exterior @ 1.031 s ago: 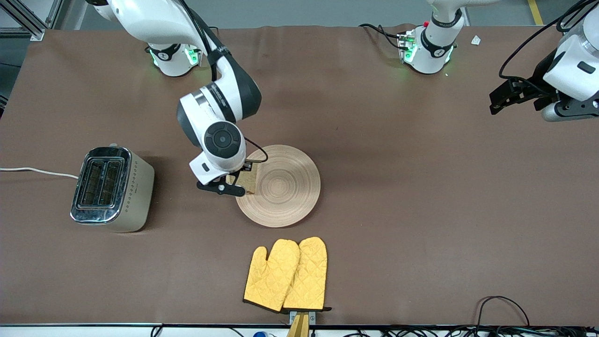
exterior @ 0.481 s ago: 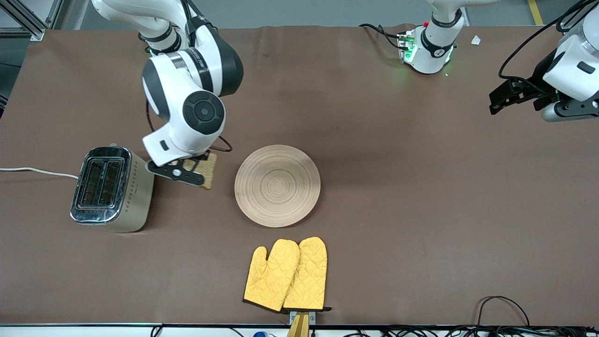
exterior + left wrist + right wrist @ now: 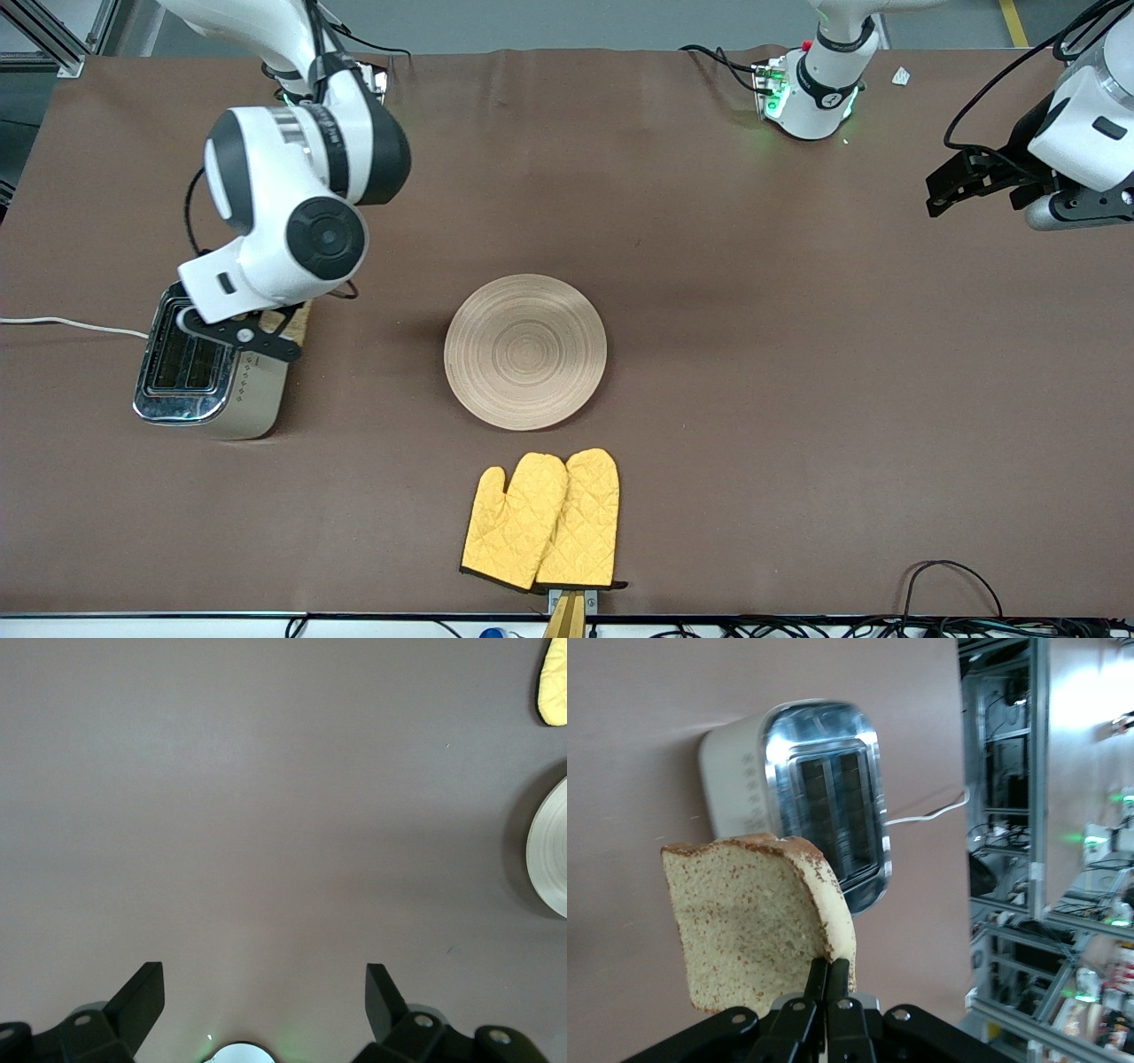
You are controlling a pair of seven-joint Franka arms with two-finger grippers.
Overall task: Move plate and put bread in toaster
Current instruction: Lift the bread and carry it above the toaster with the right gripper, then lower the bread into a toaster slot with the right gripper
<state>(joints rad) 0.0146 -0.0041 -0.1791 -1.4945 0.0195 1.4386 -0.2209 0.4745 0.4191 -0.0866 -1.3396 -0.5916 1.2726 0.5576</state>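
My right gripper [image 3: 266, 330] is shut on the bread [image 3: 299, 322], a brown speckled slice with a darker crust, and holds it in the air over the toaster's edge. In the right wrist view the bread [image 3: 749, 921] hangs from the pinched fingertips [image 3: 830, 979] above the toaster [image 3: 806, 793]. The cream toaster [image 3: 211, 359] with its chrome top stands toward the right arm's end of the table. The round beige plate [image 3: 525, 351] lies bare at the table's middle; its rim [image 3: 551, 850] shows in the left wrist view. My left gripper [image 3: 952, 190] is open and waits high over the left arm's end of the table.
A pair of yellow oven mitts [image 3: 542, 520] lies nearer to the front camera than the plate. The toaster's white cord [image 3: 71, 325] runs off the table's edge. Cables [image 3: 948, 585] lie along the front edge.
My right gripper has lifted the bread off the plate and carried it toward the right arm's end of the table, to above the toaster. The plate and the left arm have not moved.
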